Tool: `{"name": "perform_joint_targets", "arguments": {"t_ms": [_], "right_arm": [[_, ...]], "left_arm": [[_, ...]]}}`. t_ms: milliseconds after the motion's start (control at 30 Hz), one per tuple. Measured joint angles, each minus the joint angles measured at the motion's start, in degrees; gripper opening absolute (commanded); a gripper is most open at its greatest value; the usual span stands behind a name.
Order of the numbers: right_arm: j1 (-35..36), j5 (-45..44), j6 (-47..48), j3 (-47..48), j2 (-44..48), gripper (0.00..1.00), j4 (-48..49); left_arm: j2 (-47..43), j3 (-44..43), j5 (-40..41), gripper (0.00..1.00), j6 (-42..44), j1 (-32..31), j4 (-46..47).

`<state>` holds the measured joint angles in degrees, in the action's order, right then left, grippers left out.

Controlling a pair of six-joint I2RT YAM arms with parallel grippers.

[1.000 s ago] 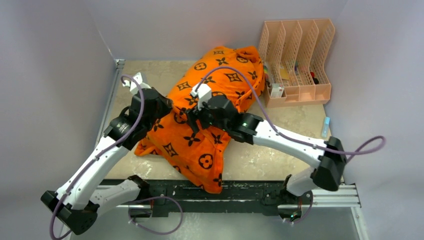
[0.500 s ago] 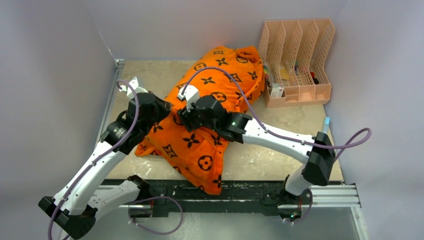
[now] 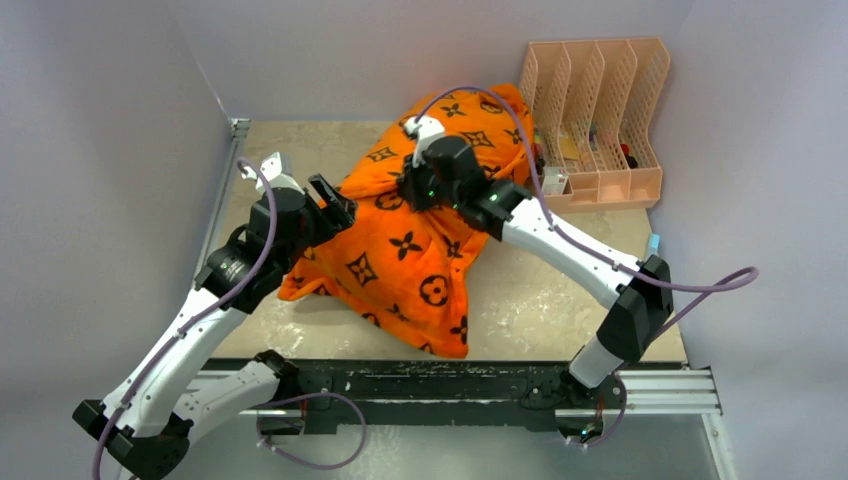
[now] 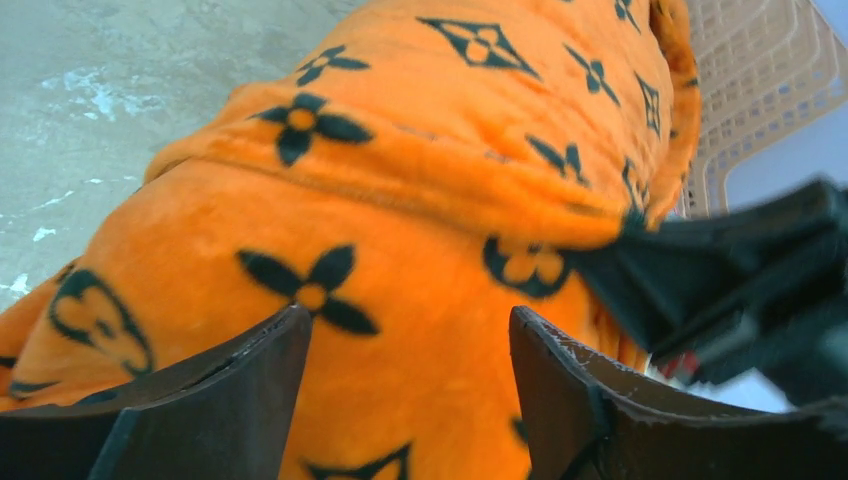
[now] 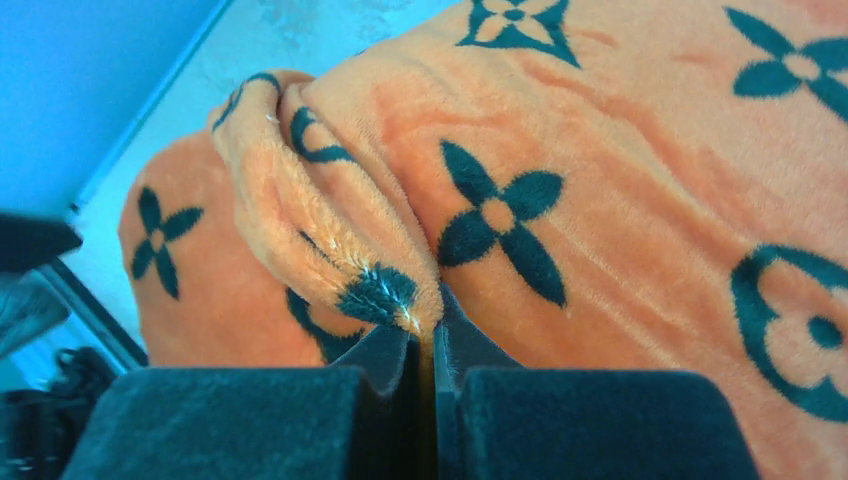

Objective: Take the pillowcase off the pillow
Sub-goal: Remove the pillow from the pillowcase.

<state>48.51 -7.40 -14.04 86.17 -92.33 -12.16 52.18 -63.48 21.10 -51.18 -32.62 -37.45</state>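
Note:
The bright-orange pillowcase [image 3: 410, 260] with black flower motifs lies bunched across the middle of the table. The pillow is hidden inside it. My right gripper [image 3: 405, 185] is over the far part of the cloth. In the right wrist view my right gripper [image 5: 428, 325] is shut on a raised fold of the pillowcase [image 5: 620, 180]. My left gripper [image 3: 338, 203] stands open at the cloth's left edge. In the left wrist view my left gripper [image 4: 408, 315] has only the pillowcase [image 4: 400, 170] behind its spread fingers, with nothing pinched.
A peach file organizer [image 3: 595, 120] with small items stands at the back right, touching the cloth's far end. A small light-blue object [image 3: 653, 247] lies near the right wall. Grey walls close in three sides. A black rail [image 3: 450, 385] runs along the front edge.
My right gripper shut on a fold and moved toward the back, dragging the cloth with it. My left gripper let go of the pillowcase and opened.

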Motion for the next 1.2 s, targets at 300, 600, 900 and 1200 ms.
{"name": "perform_joint_targets", "arguments": {"t_ms": [300, 600, 900, 1200], "right_arm": [[-7.85, 17.81, -12.96, 1.09, -2.14, 0.00, -2.43], [-7.69, 23.52, -13.29, -0.44, -3.72, 0.07, -2.03], [-7.50, 12.81, -7.89, 3.15, -4.48, 0.26, -10.23], [-6.93, 3.69, 0.20, 10.78, -9.18, 0.00, -15.32]], "left_arm": [[-2.60, 9.68, -12.17, 0.75, -2.56, -0.02, 9.73], [6.03, 17.29, -13.38, 0.00, -8.81, -0.02, 14.88], [6.84, 18.91, -11.34, 0.00, -9.35, -0.52, 13.40], [-1.66, 23.65, -11.85, 0.00, -10.82, -0.72, 7.91]]}}
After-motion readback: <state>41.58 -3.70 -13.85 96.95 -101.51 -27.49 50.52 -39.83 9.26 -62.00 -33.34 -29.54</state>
